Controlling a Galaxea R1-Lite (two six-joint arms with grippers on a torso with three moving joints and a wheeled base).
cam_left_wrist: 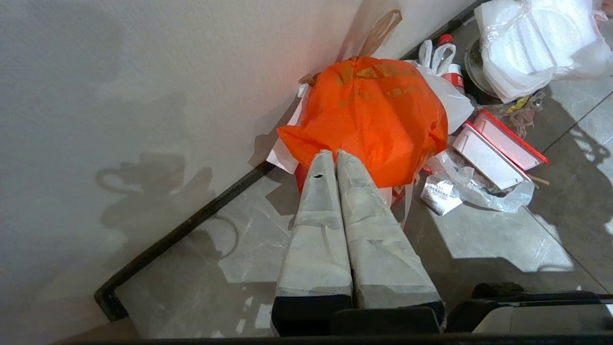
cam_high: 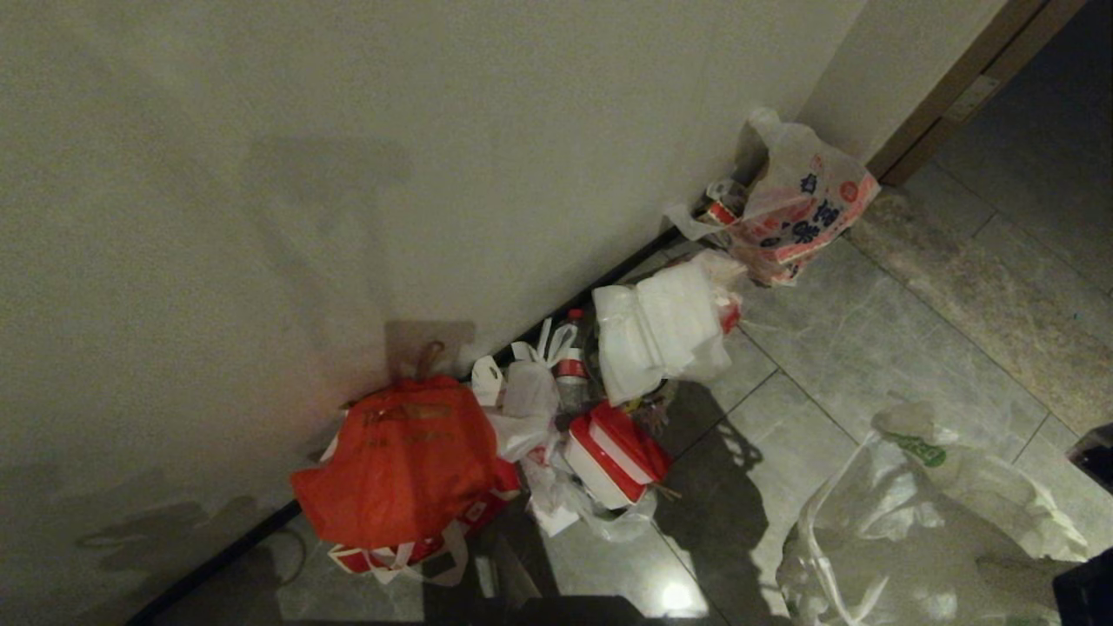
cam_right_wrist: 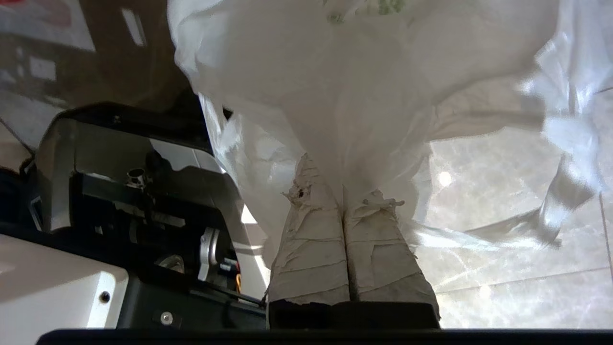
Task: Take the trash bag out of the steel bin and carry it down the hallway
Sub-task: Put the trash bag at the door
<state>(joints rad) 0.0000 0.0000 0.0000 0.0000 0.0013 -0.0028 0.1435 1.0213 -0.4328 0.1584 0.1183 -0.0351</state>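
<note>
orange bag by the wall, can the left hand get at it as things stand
Probably yes. In the left wrist view the left hand is shut and empty, pointing at the orange bag, with nothing between them. It would have to open first. The right hand is busy, shut on the trash bag.

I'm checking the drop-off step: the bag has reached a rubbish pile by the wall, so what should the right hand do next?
Probably lower and open. The right hand is shut on the trash bag, which hangs above grey tiles beside the heap with the orange bag.
</note>
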